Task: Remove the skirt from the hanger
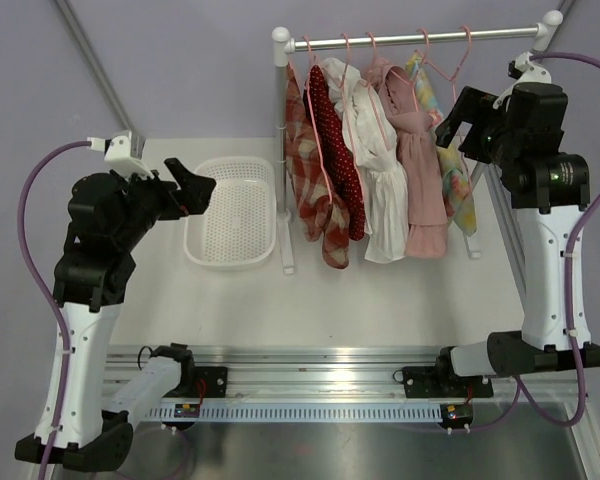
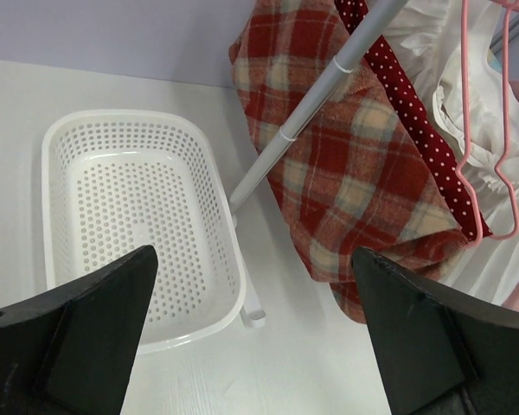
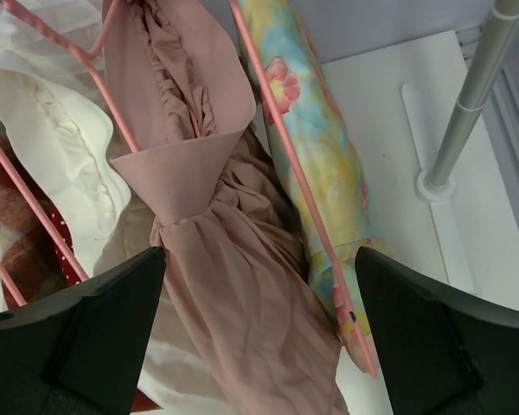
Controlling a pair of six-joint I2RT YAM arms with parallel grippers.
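Observation:
Several garments hang on pink hangers from a metal rail (image 1: 420,38). From the left they are a red plaid skirt (image 1: 305,175), a red dotted piece (image 1: 337,150), a white piece (image 1: 378,175), a dusty pink piece (image 1: 422,175) and a floral piece (image 1: 458,185). My left gripper (image 1: 202,190) is open and empty over the basket, left of the plaid skirt (image 2: 355,173). My right gripper (image 1: 452,130) is open and empty, high beside the floral piece (image 3: 329,164) and to the right of the pink piece (image 3: 233,285).
A white perforated basket (image 1: 192,250) sits on the table left of the rack; it also shows in the left wrist view (image 2: 233,268). The rack's left post (image 2: 303,117) stands between basket and skirt. The right post's foot (image 3: 437,181) rests on the table.

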